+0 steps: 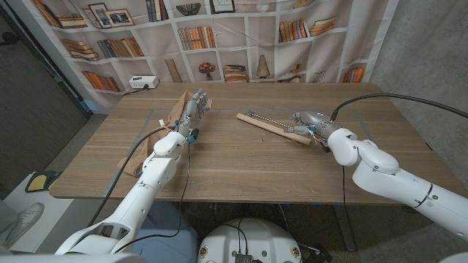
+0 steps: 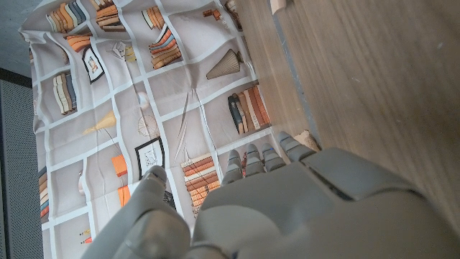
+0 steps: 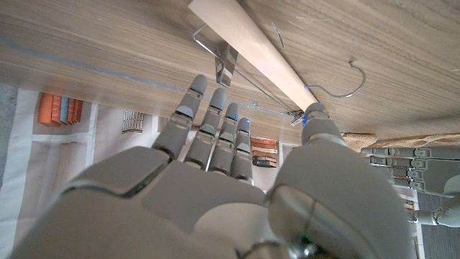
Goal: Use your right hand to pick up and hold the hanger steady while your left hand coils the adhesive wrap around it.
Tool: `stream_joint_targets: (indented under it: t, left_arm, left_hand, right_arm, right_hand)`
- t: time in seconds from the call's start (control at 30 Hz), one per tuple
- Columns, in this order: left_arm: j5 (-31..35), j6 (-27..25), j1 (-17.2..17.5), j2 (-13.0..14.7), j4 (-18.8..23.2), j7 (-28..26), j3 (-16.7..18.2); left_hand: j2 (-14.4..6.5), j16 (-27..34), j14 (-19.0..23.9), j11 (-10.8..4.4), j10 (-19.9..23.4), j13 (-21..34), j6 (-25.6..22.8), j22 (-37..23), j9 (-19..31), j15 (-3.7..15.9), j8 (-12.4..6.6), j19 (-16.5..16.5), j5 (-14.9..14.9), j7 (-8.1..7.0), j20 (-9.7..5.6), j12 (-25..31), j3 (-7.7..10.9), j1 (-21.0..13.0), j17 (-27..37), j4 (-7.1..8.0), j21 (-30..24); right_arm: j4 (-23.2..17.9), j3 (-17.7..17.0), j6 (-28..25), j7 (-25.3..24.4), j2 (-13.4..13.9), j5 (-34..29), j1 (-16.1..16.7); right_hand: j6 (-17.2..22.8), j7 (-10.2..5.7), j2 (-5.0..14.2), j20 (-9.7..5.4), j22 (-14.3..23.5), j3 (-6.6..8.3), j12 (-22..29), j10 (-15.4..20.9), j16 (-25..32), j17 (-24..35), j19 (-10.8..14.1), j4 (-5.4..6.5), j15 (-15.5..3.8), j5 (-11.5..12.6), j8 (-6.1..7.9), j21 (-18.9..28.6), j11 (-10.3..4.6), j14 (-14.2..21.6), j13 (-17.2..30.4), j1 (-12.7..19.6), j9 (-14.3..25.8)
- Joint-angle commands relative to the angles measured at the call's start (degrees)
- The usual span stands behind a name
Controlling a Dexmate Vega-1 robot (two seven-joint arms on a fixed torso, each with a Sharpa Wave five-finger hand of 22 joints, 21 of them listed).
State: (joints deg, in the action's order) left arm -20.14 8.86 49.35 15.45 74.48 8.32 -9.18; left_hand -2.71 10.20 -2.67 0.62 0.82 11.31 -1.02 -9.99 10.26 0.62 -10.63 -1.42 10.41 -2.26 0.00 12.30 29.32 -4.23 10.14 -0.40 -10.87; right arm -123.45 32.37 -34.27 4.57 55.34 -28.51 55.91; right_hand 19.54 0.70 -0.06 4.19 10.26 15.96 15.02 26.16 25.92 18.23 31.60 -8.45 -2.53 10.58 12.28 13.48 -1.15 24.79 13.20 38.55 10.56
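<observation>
The wooden hanger [image 1: 269,126] lies flat on the table [image 1: 241,164], toward its far side and a little right of the middle, its metal hook [image 3: 343,86] and clip wire resting on the boards. At the hanger's right end sits the right hand [image 1: 307,123], fingers spread and reaching over the bar; it looks empty, with the thumb tip just beside the bar and no grip closed, though actual contact cannot be settled from these pictures. Well to the left of the hanger, the left hand [image 1: 193,111] is held level, pointing toward the table's far side, with straight, parted fingers, holding nothing. Behind it, and trailing toward the table's left edge, is a tan strip [image 1: 172,115] that may be the adhesive wrap; this is only a guess. By this showing nothing of the task is done: the hanger is not lifted and no wrap is on it, so the pickup, the hold and the coiling all remain. The right wrist view gives the hook and clip plainly, which the head view blurs; the left wrist view adds a bookshelf backdrop [image 2: 144,93] beyond the table.
</observation>
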Motion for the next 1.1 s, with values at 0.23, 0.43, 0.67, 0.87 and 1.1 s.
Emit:
stream_joint_targets:
  t: [0.23, 0.43, 0.67, 0.87, 1.1]
  left_arm:
    - [-0.42, 0.24, 1.29, 0.39, 1.25, -0.55, 0.26]
    - [-0.57, 0.09, 1.72, 0.60, 1.79, -0.71, 0.27]
    - [-0.61, 0.36, 2.02, 0.71, 2.19, -0.83, 0.20]
    - [-0.80, 0.10, 2.44, 0.80, 2.66, -1.01, 0.14]
    - [-0.66, 0.03, 2.50, 1.14, 3.16, -1.11, 0.03]
  left_hand:
    - [-0.43, 0.38, -0.72, 0.28, -0.05, 0.22, 0.06, -0.10, 0.14, -0.04, -0.11, 0.11, 0.00, 0.04, 0.09, 0.20, 0.12, -0.30, 0.16, -0.46, -0.30]
    - [-0.43, 0.39, -0.70, 0.32, -0.03, 0.22, 0.05, -0.10, 0.14, -0.03, -0.12, 0.11, 0.00, 0.05, 0.09, 0.20, 0.11, -0.29, 0.16, -0.49, -0.30]
    - [-0.44, 0.39, -0.70, 0.41, -0.02, 0.22, 0.03, -0.10, 0.14, -0.02, -0.13, 0.09, 0.00, 0.01, 0.07, 0.21, 0.09, -0.27, 0.16, -0.53, -0.31]
    - [-0.44, 0.39, -0.71, 0.35, 0.03, 0.22, 0.04, -0.10, 0.14, -0.02, -0.13, 0.08, 0.00, 0.05, 0.06, 0.23, 0.08, -0.25, 0.16, -0.57, -0.31]
    - [-0.46, 0.42, -0.66, 0.44, 0.12, 0.23, -0.01, -0.10, 0.14, -0.04, -0.15, 0.08, -0.01, 0.01, 0.08, 0.26, 0.06, -0.23, 0.17, -0.60, -0.31]
  right_arm:
    - [-0.26, 0.67, -0.02, 1.58, -0.08, -1.01, -0.43]
    - [-0.16, 1.16, -0.42, 2.18, -0.29, -1.61, -0.73]
    - [-0.46, 1.53, -1.02, 3.02, -0.24, -2.25, -0.88]
    - [-0.64, 1.72, -1.38, 4.26, -0.17, -2.19, -1.14]
    - [-0.41, 1.91, -1.29, 4.73, -0.21, -2.31, -1.33]
  right_hand:
    - [0.58, -1.03, 0.02, -0.19, 0.25, -0.44, -0.27, 0.24, 0.17, 0.41, 0.70, -0.15, -3.95, -0.05, 0.15, -0.15, -0.08, -0.75, 0.32, 0.85, 0.35]
    - [0.61, -1.10, 0.09, -0.15, 0.25, -0.50, -0.34, 0.16, 0.20, 0.48, 0.80, -0.09, -3.86, -0.07, 0.12, -0.14, -0.06, -0.85, 0.35, 0.86, 0.37]
    - [0.90, -0.84, 0.08, -0.14, 0.26, -0.59, -0.42, 0.09, 0.21, 0.48, 0.83, -0.10, -3.61, -0.08, 0.18, -0.19, 0.02, -0.88, 0.37, 0.99, 0.39]
    - [1.00, -0.72, 0.11, 1.89, 0.27, -0.77, -0.81, -0.71, -0.16, 0.32, 2.42, -0.07, -1.93, -0.09, 0.06, 0.30, -0.15, -1.58, 0.51, 1.28, 0.43]
    - [0.86, -0.66, 0.20, 1.87, 0.29, -0.85, -1.00, -1.15, -0.27, 0.26, 3.54, -0.04, -1.61, -0.09, -0.06, 0.65, -0.11, -1.83, 0.62, 1.42, 0.45]
